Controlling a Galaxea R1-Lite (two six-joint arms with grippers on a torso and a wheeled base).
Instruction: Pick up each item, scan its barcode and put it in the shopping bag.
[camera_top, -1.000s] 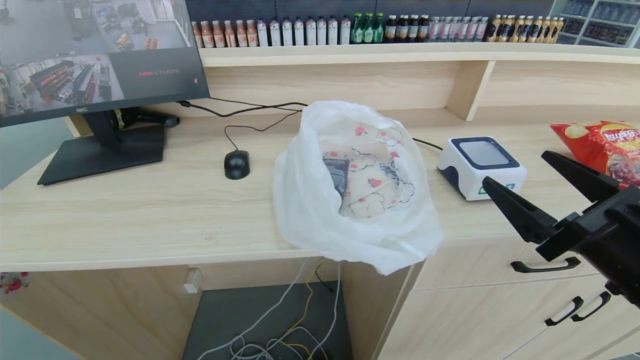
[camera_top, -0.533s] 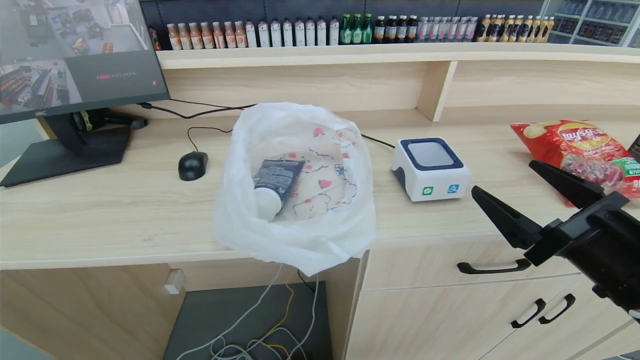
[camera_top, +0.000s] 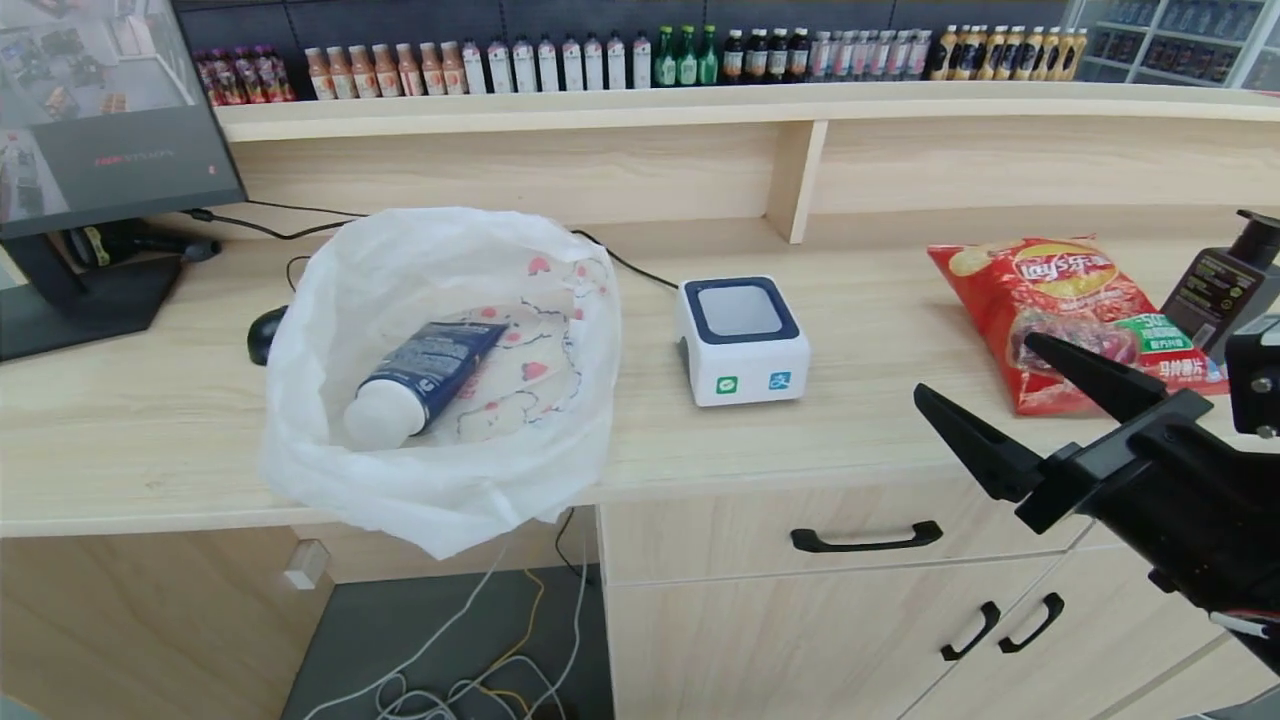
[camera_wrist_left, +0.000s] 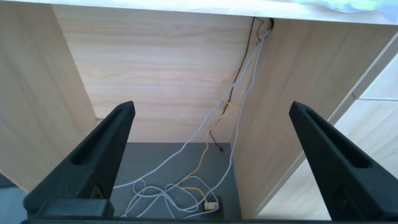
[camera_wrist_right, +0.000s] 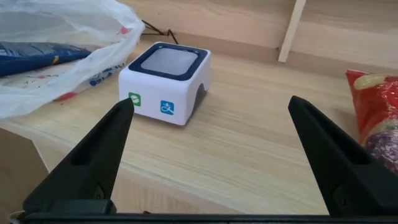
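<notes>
The right hand (camera_top: 975, 365), spread and empty, hovers by the near right edge of the table (camera_top: 880, 420), aimed at the bare table between the scanner and the chip bag (camera_top: 1070, 310), likely next. The scanner (camera_top: 742, 340) sits between it and the shopping bag (camera_top: 440, 480) holding a tube (camera_top: 425, 380). The left hand (camera_wrist_left: 211, 106) hangs spread below.

Tube (camera_top: 425, 380) in shopping bag (camera_top: 330, 470), scanner (camera_top: 742, 340) beside it, wide-spread right tool (camera_top: 975, 366) near crisp packet (camera_top: 1060, 300).
</notes>
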